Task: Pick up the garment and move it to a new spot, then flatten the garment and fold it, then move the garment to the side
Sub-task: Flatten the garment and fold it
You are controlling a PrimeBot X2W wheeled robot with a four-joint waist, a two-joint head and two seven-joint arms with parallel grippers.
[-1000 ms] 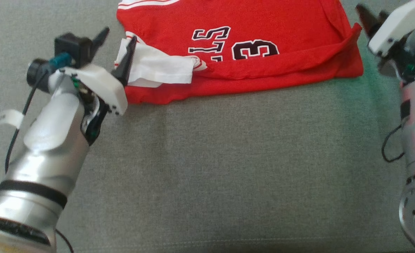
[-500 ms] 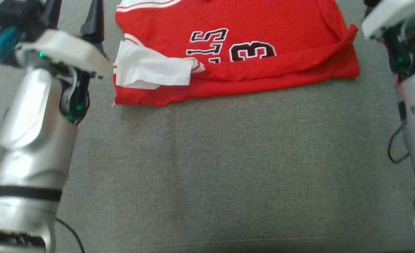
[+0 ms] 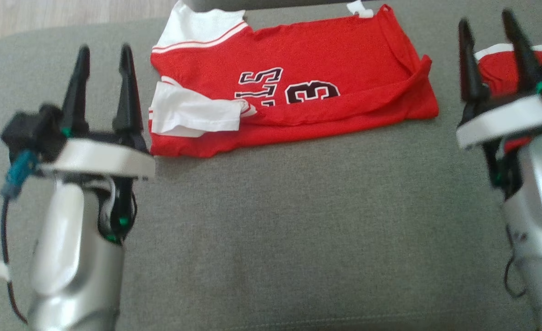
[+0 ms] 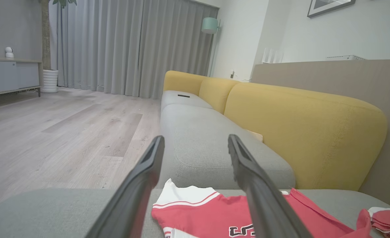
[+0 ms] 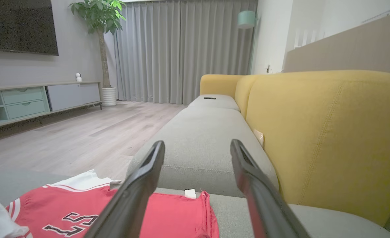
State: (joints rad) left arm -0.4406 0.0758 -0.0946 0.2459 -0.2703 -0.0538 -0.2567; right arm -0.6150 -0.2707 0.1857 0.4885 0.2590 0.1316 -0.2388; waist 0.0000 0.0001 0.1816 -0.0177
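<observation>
The garment (image 3: 326,59) is a red jersey with white sleeves and black-and-white lettering, lying half folded on a grey sofa cushion (image 3: 298,239) in the head view. One white sleeve (image 3: 193,115) is folded over its left part. My left gripper (image 3: 103,53) stands open left of the garment, apart from it, fingers pointing level ahead. Right of the garment, my right gripper (image 3: 484,25) is open and empty too. The left wrist view has the garment (image 4: 198,215) low between the fingers of that gripper (image 4: 195,142). The right wrist view catches the garment (image 5: 66,208) at lower left of the open right gripper (image 5: 196,145).
A second red and white cloth (image 3: 500,69) lies behind my right gripper, also seen as a cloth (image 4: 386,219) at the left wrist view's lower right. Yellow sofa backrests (image 5: 324,132) and further grey seat cushions (image 5: 201,138) stretch ahead. Wood floor (image 4: 59,138) lies to the left.
The head camera has tilted, so more of the garment and the floor show. Both grippers have drawn back from the garment's edges and now point level ahead, open.
</observation>
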